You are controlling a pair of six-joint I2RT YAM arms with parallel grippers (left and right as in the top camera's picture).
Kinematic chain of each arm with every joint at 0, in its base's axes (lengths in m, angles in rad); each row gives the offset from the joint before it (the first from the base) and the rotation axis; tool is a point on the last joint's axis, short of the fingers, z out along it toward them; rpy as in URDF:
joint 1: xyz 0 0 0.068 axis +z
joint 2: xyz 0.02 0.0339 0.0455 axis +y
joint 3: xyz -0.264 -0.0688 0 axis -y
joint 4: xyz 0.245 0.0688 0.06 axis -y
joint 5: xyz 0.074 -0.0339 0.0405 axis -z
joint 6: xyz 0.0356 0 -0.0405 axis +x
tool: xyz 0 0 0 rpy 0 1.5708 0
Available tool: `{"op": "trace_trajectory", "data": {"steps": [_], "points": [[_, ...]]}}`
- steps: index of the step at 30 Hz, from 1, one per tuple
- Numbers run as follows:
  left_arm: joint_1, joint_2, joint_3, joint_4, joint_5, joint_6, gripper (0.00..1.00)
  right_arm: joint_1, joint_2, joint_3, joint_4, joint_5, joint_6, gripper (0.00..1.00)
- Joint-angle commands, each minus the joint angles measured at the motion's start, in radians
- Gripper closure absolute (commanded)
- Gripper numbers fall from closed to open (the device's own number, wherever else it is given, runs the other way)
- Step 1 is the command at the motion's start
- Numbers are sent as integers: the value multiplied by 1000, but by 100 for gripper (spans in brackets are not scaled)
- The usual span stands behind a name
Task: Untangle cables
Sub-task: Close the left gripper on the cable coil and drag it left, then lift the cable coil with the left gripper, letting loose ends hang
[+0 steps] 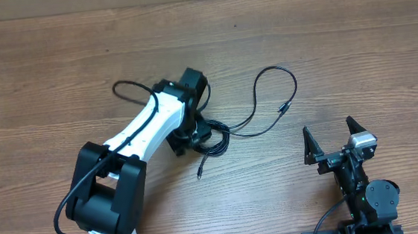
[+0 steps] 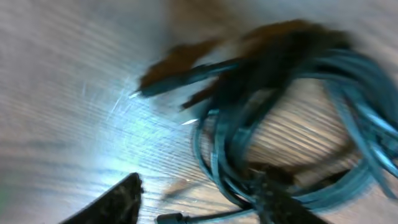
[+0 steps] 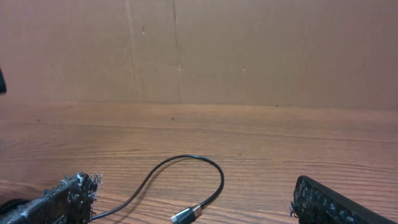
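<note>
Overhead, the cables [image 1: 218, 135] lie bunched at mid-table, one cord looping toward 2 o'clock, with the left gripper [image 1: 190, 138] spread at their 9 o'clock edge and the right gripper [image 1: 328, 127] spread wide at 4 o'clock.

Even soft light, left wrist view motion-blurred

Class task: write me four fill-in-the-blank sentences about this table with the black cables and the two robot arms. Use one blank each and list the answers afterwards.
1. The right gripper is empty and its jaws stand ___.
2. The arm extended over the tangled cables is the robot's ___ one.
3. Seen from overhead, the cables are coloured ___.
4. One loop runs out of the tangle towards the ___ gripper.

Missing words: open; left; black; right.
</note>
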State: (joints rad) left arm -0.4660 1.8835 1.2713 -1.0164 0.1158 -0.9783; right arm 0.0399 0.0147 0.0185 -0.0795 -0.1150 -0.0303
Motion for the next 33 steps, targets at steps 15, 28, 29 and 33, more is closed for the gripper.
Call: {"op": "trace_trajectory", "data": {"steps": [15, 28, 29, 33], "points": [[-38, 2, -150, 207, 6, -256, 96, 4, -12, -10, 3, 9, -4, 0], [18, -16, -61, 159, -22, 113, 96, 4, -12, -10, 3, 9, -4, 0], [24, -23, -39, 142, -22, 159, 96, 4, -12, -10, 3, 9, -4, 0], [40, -65, 42, 81, -22, 300, 96, 4, -12, -10, 3, 9, -4, 0]]}}
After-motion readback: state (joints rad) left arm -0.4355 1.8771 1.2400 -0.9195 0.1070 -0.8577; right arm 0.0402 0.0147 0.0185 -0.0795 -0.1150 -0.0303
